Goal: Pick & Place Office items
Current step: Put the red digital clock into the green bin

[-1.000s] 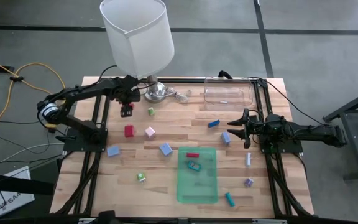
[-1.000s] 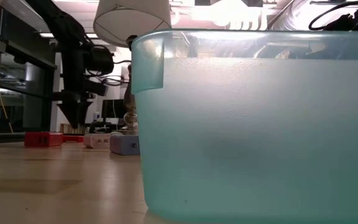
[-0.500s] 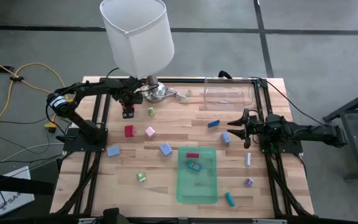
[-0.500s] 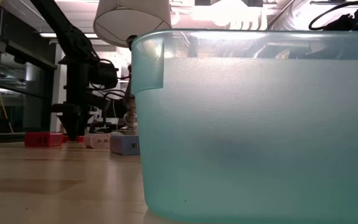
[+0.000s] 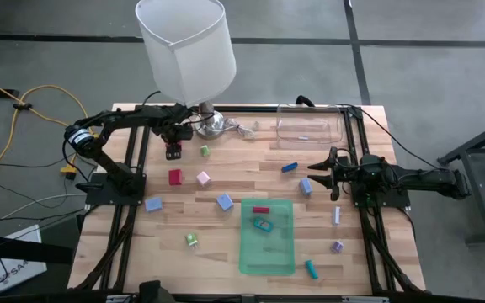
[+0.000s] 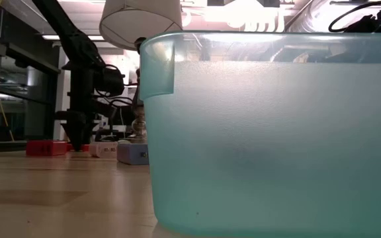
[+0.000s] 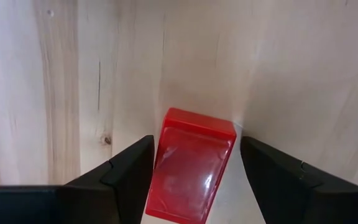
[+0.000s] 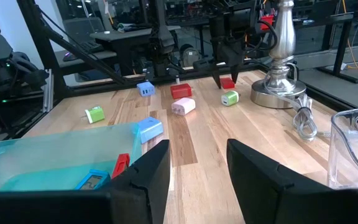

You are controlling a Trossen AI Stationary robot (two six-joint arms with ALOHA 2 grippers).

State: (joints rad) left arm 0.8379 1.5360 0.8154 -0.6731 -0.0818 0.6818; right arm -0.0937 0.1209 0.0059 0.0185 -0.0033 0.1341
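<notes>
Left gripper (image 7: 191, 163) down at far left of table (image 5: 226, 244), jaws spread astride red block (image 7: 191, 163), not clenched. Right gripper (image 5: 326, 171) idle at right, jaws parted, empty.

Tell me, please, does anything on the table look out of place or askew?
Nothing looks damaged or spilled. The office items lie scattered, as expected. The red block sits slightly skewed between the left gripper fingers.

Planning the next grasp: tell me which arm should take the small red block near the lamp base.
Left. The left gripper is already down over the red block, open, one finger on each side of it. The right gripper waits open across the table, near a blue piece.
</notes>
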